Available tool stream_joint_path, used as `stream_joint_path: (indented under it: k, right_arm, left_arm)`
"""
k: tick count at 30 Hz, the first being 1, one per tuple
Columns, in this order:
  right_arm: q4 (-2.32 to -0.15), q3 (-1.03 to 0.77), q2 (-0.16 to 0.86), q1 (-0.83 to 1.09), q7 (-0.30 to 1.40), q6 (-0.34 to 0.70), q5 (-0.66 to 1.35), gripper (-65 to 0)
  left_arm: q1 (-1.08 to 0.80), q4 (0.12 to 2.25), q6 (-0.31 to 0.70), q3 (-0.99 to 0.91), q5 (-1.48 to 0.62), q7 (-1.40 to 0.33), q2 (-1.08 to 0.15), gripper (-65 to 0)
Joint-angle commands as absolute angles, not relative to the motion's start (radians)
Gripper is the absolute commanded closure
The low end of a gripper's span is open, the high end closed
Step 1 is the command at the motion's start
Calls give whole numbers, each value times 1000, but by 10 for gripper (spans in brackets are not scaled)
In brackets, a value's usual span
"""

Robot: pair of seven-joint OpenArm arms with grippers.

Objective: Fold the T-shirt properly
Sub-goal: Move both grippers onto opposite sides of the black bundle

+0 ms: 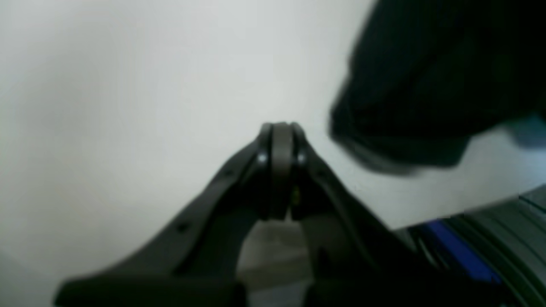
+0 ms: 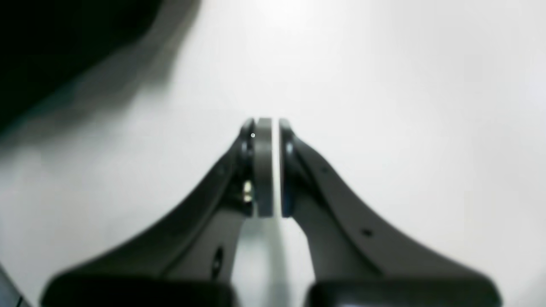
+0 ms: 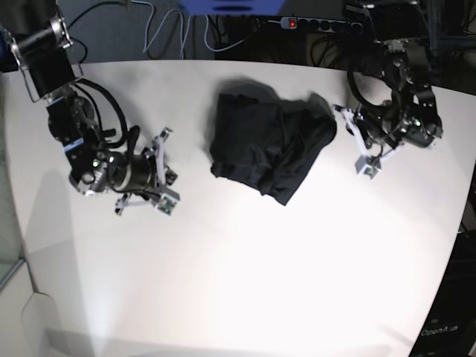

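The black T-shirt (image 3: pixel 268 143) lies crumpled in a loose heap on the white table (image 3: pixel 245 268), at the middle back. My left gripper (image 3: pixel 356 141) is shut and empty, just right of the heap and apart from it. In the left wrist view its fingertips (image 1: pixel 280 128) are pressed together over bare table, with the shirt (image 1: pixel 431 76) at the upper right. My right gripper (image 3: pixel 165 171) is left of the shirt, apart from it. In the right wrist view it (image 2: pixel 268 124) is shut and empty but for a hairline gap, with the shirt (image 2: pixel 55 38) at the upper left.
A power strip (image 3: pixel 320 22) and loose cables (image 3: pixel 160 33) lie behind the table's far edge. The table's curved edge runs down the right side (image 3: pixel 454 245). A blurred blue and dark object (image 1: pixel 465 256) shows at the lower right of the left wrist view.
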State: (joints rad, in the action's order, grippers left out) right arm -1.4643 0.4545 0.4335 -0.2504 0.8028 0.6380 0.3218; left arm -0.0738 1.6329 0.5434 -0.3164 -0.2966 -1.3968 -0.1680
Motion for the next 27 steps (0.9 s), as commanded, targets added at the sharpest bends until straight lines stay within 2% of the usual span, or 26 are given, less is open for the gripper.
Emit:
stream_joint_path:
  k: [1,4,12,18,27]
  right_arm:
    - [-1480,446,438,-283,792,641,332,0]
    - [-1480,449,435,-308,792,642,335,0]
    - [-1480,455,323,-311,792,642,334,0]
    - [-1477,456,262,-266,799,642,334,0]
    - [-1483,456,262,-148,794,642,334,0]
  left_arm:
    - [-81,1646,542,-323,-308,-1386,-177,0]
    - [-128,1643,544,-326,-306,-1345,-148,0]
    - [-140,1610,544,-321,-305,-1276,-70,0]
    - [-59,1492,544,-321,-305,-1260,-24,0]
    - [102,1287,542,-320,-305,-1109,24,0]
